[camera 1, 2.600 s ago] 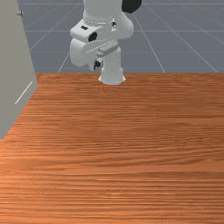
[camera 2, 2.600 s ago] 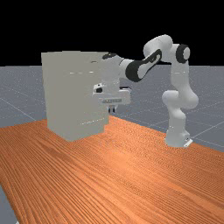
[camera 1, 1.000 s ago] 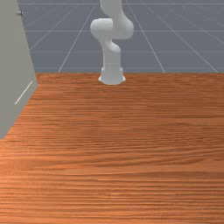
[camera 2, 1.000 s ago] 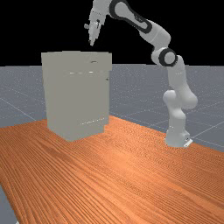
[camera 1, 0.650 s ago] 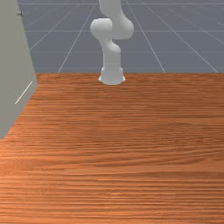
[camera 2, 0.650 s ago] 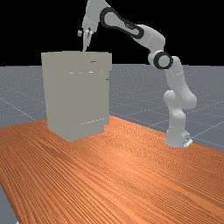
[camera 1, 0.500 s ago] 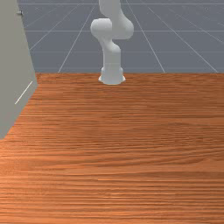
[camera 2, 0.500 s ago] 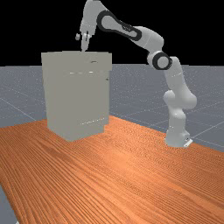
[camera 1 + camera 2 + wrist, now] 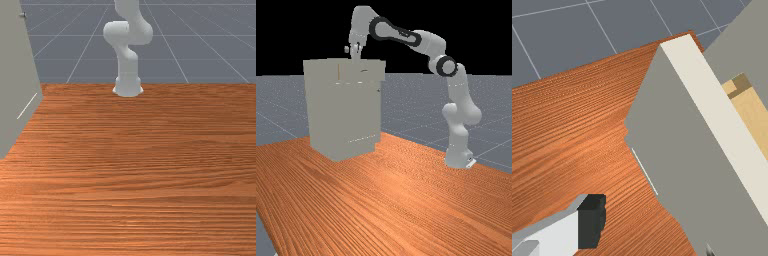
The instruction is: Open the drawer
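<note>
In the far view my gripper (image 9: 356,58) points down at the upper part of the grey cabinet (image 9: 341,115). The top drawer (image 9: 374,71) stands out a little, with a thin wood-coloured strip in the gap behind its front. From the wrist view, my gripper (image 9: 641,221) is open: one dark-tipped finger is outside the drawer front (image 9: 677,125), apart from it in the picture, and the other finger is hidden. Pale wood of the drawer's inside (image 9: 753,114) lies between that front and the cabinet (image 9: 744,45). A small dark piece (image 9: 709,250), perhaps the handle, is on the drawer's outer face.
The orange-brown table (image 9: 145,165) spreads beside and in front of the cabinet (image 9: 15,75), which stands at the front view's left. The arm's base (image 9: 458,157) is at the far view's right. Lower on the cabinet runs a thin white line (image 9: 27,106).
Compared with half a second ago, the top drawer has come out slightly and a wood-coloured strip has appeared. My hand has moved lower and a little toward the far view's right.
</note>
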Action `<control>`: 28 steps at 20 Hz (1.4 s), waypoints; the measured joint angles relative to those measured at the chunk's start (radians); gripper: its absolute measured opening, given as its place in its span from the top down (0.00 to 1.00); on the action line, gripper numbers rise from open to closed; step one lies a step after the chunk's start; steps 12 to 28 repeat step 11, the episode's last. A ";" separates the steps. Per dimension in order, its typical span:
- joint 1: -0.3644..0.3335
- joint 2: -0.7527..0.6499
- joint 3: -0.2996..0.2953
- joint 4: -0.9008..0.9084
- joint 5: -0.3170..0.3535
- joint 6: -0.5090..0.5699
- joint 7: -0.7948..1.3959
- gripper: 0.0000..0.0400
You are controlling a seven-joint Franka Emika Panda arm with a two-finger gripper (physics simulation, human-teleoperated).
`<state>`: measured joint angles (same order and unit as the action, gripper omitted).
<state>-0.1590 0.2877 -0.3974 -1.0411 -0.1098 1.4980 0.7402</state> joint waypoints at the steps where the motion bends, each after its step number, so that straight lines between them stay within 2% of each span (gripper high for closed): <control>1: 0.010 -0.013 0.000 -0.015 0.005 0.001 0.007 0.00; 5: 0.088 -0.125 0.035 -0.143 0.022 0.007 0.059 0.00; 11: 0.197 -0.264 0.158 -0.287 0.046 -0.010 0.189 0.00; 28: 0.197 -0.264 0.158 -0.287 0.046 -0.010 0.189 0.00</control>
